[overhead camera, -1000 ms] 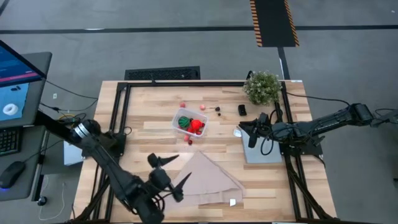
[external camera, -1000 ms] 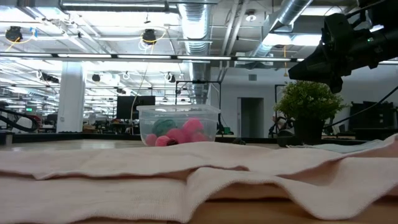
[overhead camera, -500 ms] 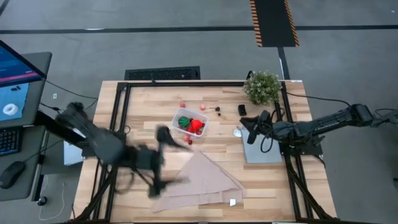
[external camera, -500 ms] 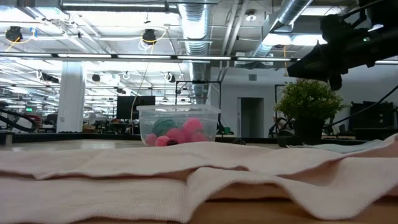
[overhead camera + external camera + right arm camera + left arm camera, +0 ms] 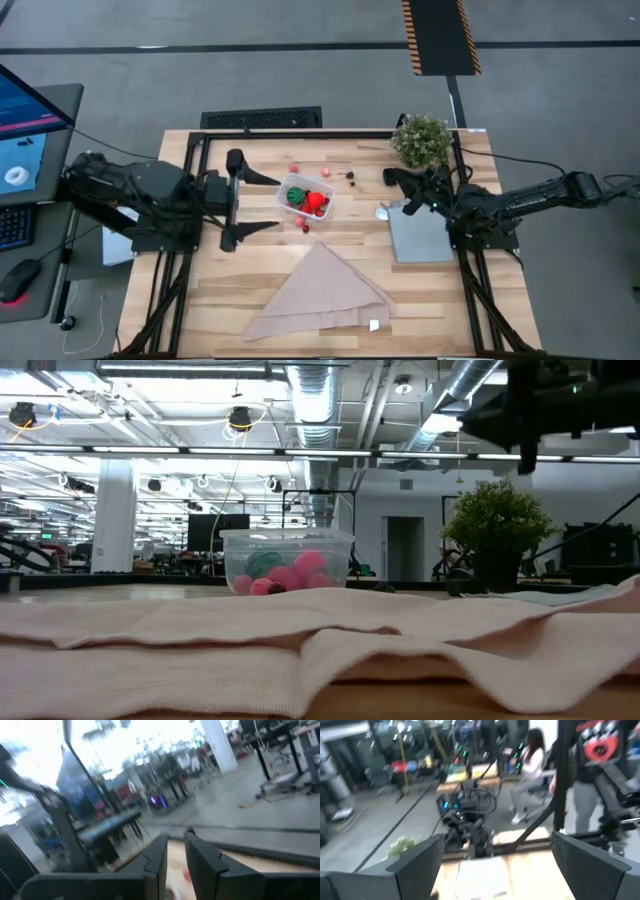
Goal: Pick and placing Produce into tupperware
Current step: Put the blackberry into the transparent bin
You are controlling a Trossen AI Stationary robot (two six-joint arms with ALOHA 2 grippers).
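The clear tupperware (image 5: 305,197) stands on the wooden table, mid-far, with a green striped ball and red pieces of produce inside; in the low view the tupperware (image 5: 287,560) shows pink and green pieces. Loose produce lies around it: red bits (image 5: 294,169) (image 5: 304,228) and dark bits (image 5: 351,180). My left gripper (image 5: 277,203) hovers just left of the tub, pointing level at it, wide open and empty; in its wrist view my left gripper (image 5: 495,865) has nothing between its fingers. My right gripper (image 5: 392,177) hangs at the right by the plant, fingers slightly apart, empty.
A beige folded cloth (image 5: 318,292) lies at the near middle of the table and fills the low view's foreground. A potted plant (image 5: 422,140) stands at the far right corner, with a flat grey panel (image 5: 421,240) nearer. People show in the room beyond the table.
My left gripper has risen from over the cloth at the near edge and swung toward the far left. It has turned level and now points at the tub. My right gripper has tipped upward and shifted a little toward the far edge. The cloth and the tub have stayed put.
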